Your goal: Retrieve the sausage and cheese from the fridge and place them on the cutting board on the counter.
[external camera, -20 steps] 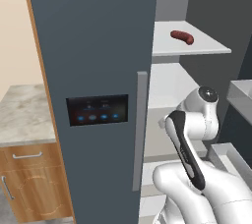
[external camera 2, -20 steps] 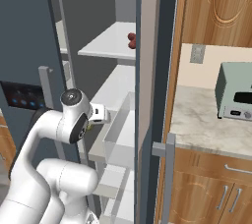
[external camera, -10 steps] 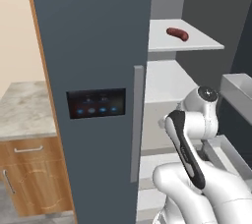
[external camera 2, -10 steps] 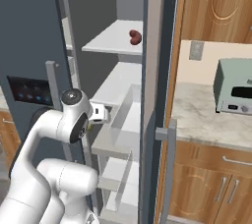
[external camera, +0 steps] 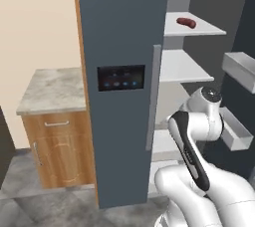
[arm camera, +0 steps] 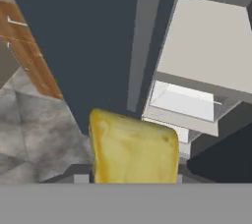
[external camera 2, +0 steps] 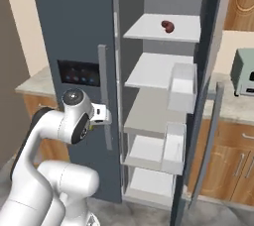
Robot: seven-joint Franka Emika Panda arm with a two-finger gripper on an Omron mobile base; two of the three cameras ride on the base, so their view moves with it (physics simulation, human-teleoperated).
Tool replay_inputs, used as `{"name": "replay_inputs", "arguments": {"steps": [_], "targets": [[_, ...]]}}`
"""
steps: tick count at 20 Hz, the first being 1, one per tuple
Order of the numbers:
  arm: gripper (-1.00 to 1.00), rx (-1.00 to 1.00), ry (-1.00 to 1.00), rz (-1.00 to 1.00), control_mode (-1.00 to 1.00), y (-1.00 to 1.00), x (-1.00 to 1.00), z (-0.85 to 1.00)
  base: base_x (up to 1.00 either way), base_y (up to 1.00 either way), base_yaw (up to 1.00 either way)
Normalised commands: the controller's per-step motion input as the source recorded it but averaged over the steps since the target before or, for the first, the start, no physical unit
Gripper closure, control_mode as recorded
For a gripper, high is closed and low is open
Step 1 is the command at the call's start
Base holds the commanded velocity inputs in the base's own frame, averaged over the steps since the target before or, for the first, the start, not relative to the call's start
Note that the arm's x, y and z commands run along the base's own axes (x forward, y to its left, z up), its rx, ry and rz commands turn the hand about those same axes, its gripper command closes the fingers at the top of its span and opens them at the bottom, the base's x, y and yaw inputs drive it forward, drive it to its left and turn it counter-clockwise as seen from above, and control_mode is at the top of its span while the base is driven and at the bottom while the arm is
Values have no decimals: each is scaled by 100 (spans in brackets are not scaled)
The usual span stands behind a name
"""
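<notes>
The gripper (arm camera: 134, 179) is clamped on the cheese (arm camera: 133, 148), which sits between its fingers in front of the fridge (external camera: 122, 37). The sausage (external camera 2: 167, 26) lies on an upper shelf inside the fridge, well above the gripper.

Even, soft rendered light without glare; faint shadows under the fridge (external camera 2: 74, 31) shelves; slightly blurry, low-resolution views.
</notes>
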Motion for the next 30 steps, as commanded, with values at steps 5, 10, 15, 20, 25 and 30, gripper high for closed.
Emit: {"name": "replay_inputs", "arguments": {"steps": [5,10,15,20,25,30], "targets": [[100,0,0,0,100,0,0,0,-84,54,-19],[100,0,0,0,100,0,0,0,-49,20,-72],[100,0,0,0,100,0,0,0,-20,9,-92],[100,0,0,0,100,0,0,0,0,9,-99],[100,0,0,0,100,0,0,0,0,8,-100],[100,0,0,0,100,0,0,0,15,6,-74]]}}
